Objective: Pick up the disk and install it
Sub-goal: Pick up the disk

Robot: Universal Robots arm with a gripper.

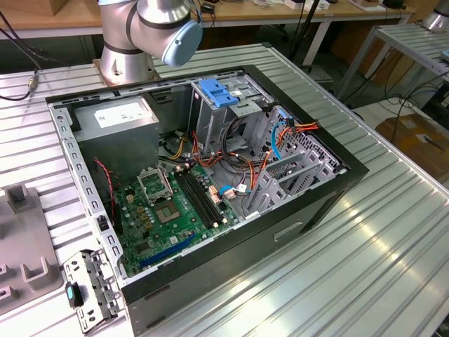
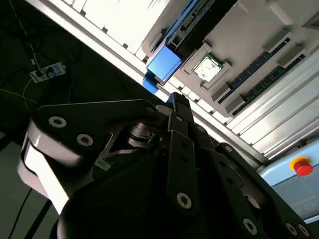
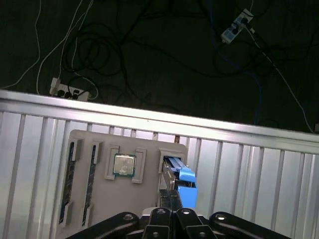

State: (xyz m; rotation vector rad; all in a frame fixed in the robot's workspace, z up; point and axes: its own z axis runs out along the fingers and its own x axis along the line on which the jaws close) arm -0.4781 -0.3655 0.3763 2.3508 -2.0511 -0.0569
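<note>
A robot gripper (image 3: 170, 175) hangs over a grey parts tray (image 3: 84, 139) that lies on a ribbed metal table (image 3: 259, 164), close to the table's edge. The disk (image 3: 187, 179), a dark slab with a bright blue rail, stands on its edge in a slot of this tray. A square processor chip (image 3: 124, 165) sits just beside it and two memory sticks (image 3: 70, 174) lie further along.

In both wrist views the gripper is right at the disk, tip toward its upper edge. The gripper is clenched shut and is not grasping the disk.

In the exterior view an open computer case (image 1: 330, 189) lies on its side on the table, near the base of the arm (image 1: 151, 24). Inside it are a green circuit board (image 1: 172, 210) and a metal drive cage topped by a light-blue bracket (image 1: 217, 95).

Judging by this, the pick-up step is in hand and nothing has been installed. The pick-up calls for a firm hold on the disk's edge and a straight lift out of the slot.

A white label (image 1: 119, 114) on the power supply carries print too small to read. The chip's markings cannot be made out either.
</note>
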